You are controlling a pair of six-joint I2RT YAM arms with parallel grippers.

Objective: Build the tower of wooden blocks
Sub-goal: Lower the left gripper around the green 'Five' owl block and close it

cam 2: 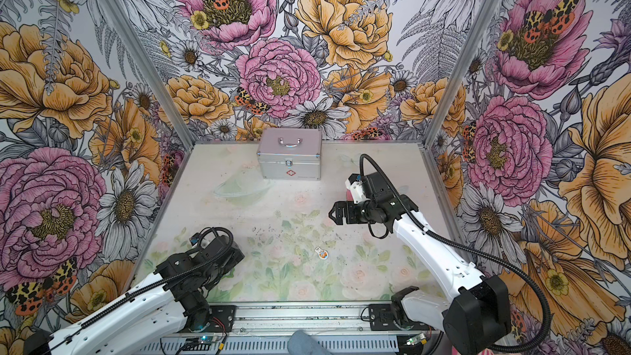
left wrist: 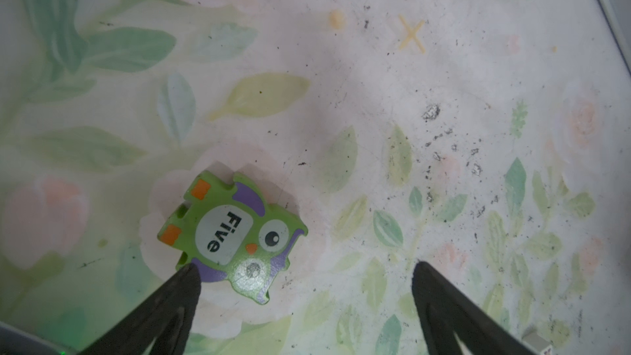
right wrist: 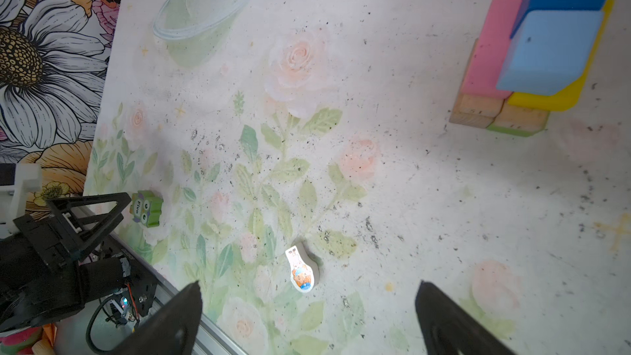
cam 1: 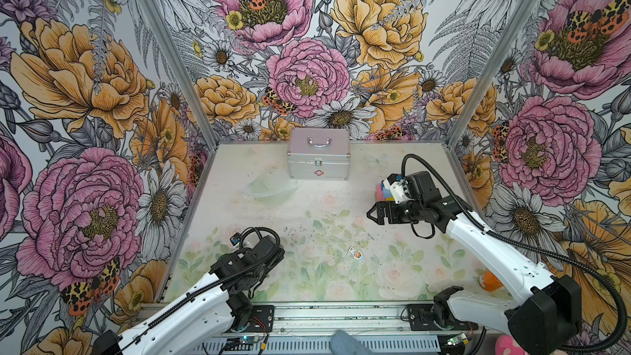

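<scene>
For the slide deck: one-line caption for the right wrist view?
Open right fingers facing a flat cartoon piece; block tower and green owl piece beyond.

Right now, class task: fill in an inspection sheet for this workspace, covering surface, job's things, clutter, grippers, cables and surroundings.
Surface: floral mat, scattered dark specks.
Job's things: tower of tan, green, pink, yellow and blue blocks stands at the right; green owl piece and cartoon figure piece lie loose on the mat.
Clutter: silver metal case at the back, clear bowl near it.
Grippers: left gripper open, empty, one fingertip at the owl piece; right gripper open, empty, beside the tower.
Cables: black corrugated cables looped along both arms.
Surroundings: floral walls; metal rail in front.
</scene>
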